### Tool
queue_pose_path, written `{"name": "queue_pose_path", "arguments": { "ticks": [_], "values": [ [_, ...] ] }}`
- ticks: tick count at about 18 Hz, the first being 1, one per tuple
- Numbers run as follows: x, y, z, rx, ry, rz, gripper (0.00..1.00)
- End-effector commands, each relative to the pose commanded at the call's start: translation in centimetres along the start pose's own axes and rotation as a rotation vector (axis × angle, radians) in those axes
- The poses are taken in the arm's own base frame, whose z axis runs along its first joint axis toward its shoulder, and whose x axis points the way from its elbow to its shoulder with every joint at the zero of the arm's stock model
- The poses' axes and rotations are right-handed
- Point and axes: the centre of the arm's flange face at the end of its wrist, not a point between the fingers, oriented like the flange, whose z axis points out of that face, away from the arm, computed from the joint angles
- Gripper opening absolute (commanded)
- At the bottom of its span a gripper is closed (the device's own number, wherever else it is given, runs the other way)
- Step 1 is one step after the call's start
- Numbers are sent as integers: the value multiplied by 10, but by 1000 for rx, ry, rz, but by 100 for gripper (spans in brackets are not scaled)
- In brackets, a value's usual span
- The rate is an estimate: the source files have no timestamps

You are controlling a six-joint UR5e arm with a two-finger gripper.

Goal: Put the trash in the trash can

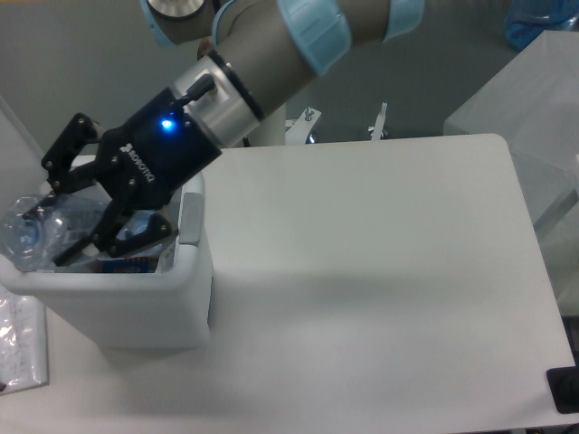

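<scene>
The black fingers [72,194] close around the crushed clear bottle [36,233], one above it and one below, holding it over the open top of the trash can [136,298]. The gripper [56,217] reaches in from the right, tilted down toward the left, with a blue light glowing on its dark body and white lettering along its side. The bottle is pale, see-through and wrinkled; it blurs into the white rim and the lid behind it, so its outline is hard to follow and its cap cannot be made out. It sits at the can's left side, partly above the rim.

Much of the can's inside is hidden by the gripper and bottle. Between the lower finger and the right wall a small patch of blue and orange shows, too covered to name. The raised lid [14,136] at the far left is cut off by the picture's edge and mostly lost against the grey wall. The can's grey panel [192,217] shows on its right side, just beside the gripper's body.

The can stands at the left end of the white tabletop [380,271]. To its right the surface runs wide toward the rounded far corner. At the lower left, beside the can, lies a clear crinkled plastic bag [20,348], cut off by the frame. A dark object [565,391] pokes in at the lower right corner, only partly seen.
</scene>
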Motion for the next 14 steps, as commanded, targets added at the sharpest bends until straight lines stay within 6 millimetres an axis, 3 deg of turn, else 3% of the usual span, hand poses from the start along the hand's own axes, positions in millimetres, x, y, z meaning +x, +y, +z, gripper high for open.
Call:
{"name": "queue_pose_path", "arguments": {
  "ticks": [5,7,8,10,14],
  "values": [
    [7,26,3,-17,9,26,69],
    [13,38,4,-23,14,43,79],
    [12,47,4,-28,16,45,90],
    [7,63,4,-34,15,40,97],
    [-27,73,-41,-12,-67,0,100]
  ]
}}
